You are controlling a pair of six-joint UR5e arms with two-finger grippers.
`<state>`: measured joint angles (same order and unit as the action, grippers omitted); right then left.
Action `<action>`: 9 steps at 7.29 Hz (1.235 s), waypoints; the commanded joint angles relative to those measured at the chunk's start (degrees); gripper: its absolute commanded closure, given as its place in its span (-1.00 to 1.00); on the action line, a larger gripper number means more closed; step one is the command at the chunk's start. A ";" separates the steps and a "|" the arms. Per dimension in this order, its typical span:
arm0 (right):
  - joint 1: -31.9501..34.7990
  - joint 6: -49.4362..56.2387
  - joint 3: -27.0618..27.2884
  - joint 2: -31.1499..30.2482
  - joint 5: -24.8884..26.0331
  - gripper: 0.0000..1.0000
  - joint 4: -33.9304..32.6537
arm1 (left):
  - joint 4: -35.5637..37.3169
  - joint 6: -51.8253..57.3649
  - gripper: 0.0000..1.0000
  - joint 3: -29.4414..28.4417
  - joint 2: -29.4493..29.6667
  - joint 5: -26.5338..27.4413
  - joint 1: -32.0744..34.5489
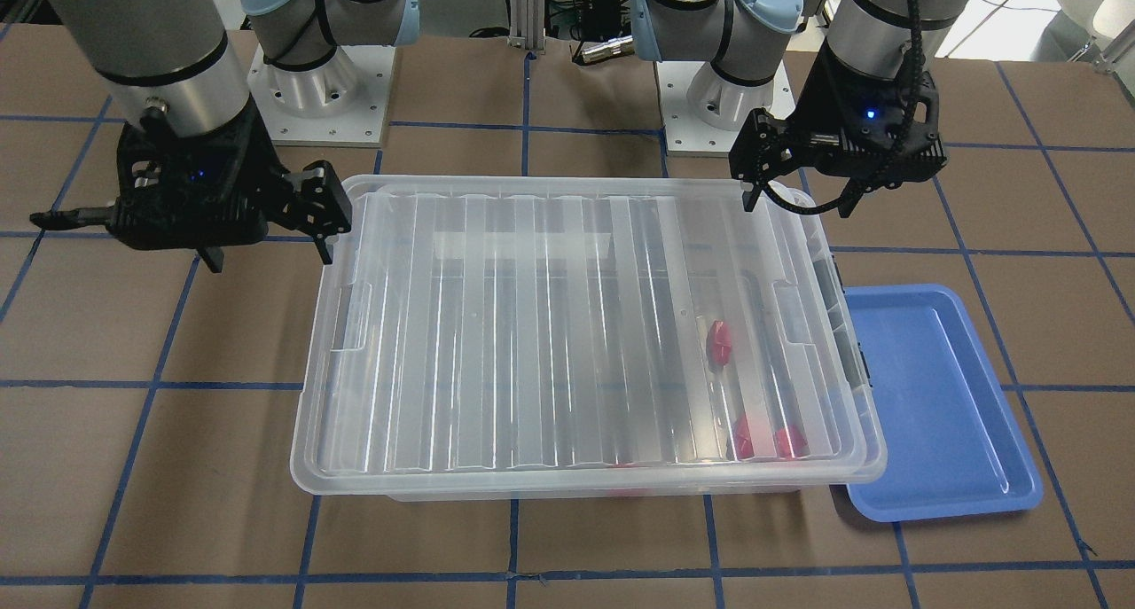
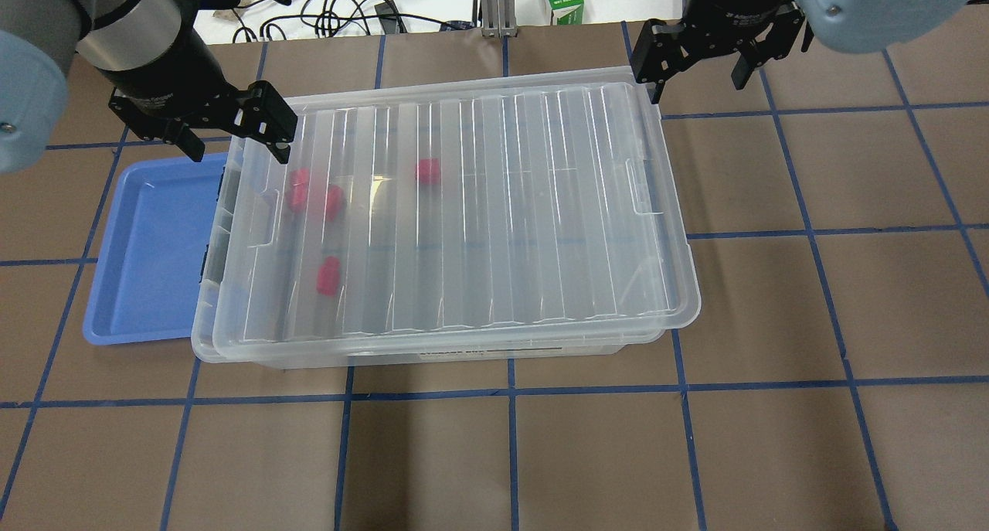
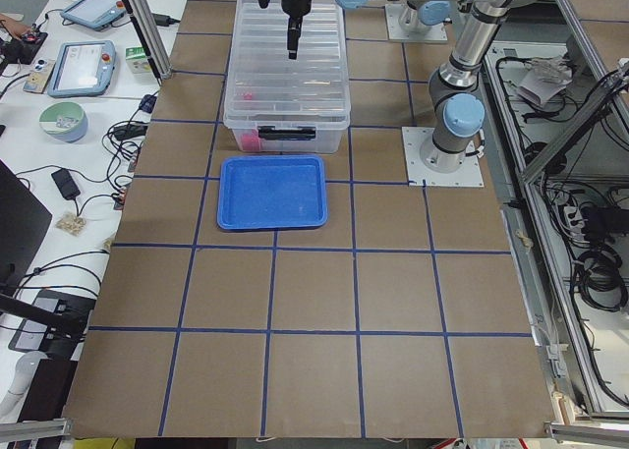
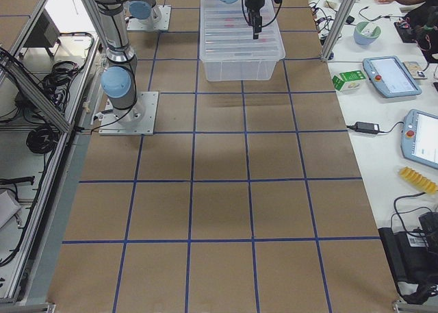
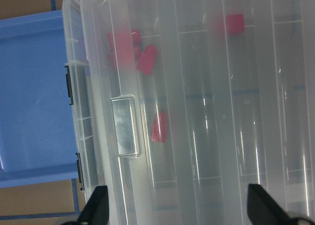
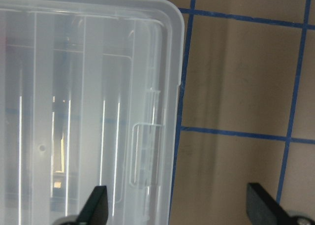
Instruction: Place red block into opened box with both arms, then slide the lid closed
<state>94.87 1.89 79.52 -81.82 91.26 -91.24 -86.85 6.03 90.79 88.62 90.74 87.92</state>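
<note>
Surface (image 2: 773,322): brown sheet with blue grid tape. It carried everything and lay bare on the robot's right.

Box (image 2: 202,338): sat mid-surface. I judged that a hard push on the lid could drag the whole box along.

Lid (image 2: 502,206): lay on top of the box but a little askew. It overhung the rim at the robot's right end, and a strip of rim showed at the left end. My main worry was leaving it unseated, or a finger snagging its edge and tipping it.

Blue tray (image 2: 147,245): empty and just beside the box's left end, by the grey latch (image 1: 857,361). I couldn't tell whether they touched. It stood in the way of any approach from that end and would shift if the box slid.

Left fingers (image 2: 274,129): spread wide and empty, over the lid's far left corner.

Right fingers (image 2: 647,67): spread wide and empty, beside the far right corner.

Red block (image 2: 328,274): inside the box, under the lid, near the left end. Two blocks lay apart from the bunch (image 2: 313,195), so my pick is a guess.
</note>
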 commanded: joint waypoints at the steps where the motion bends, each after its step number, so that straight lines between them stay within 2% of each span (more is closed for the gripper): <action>1: 1.37 -2.06 -0.94 -0.27 -0.20 -1.00 3.43 | 0.01 0.03 -1.00 -0.09 -0.20 0.05 -0.03; 7: 1.37 -2.06 -1.12 -0.36 -0.20 -1.00 3.35 | -0.16 -0.05 -1.00 0.00 -0.12 0.05 -0.03; 9: 1.37 -2.06 -1.12 -0.36 -0.20 -1.00 3.35 | -2.97 -0.05 -1.00 -0.70 -0.21 0.14 -0.03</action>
<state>96.24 -0.18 78.40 -82.19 91.06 -87.89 -88.47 5.99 90.54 88.42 90.85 87.89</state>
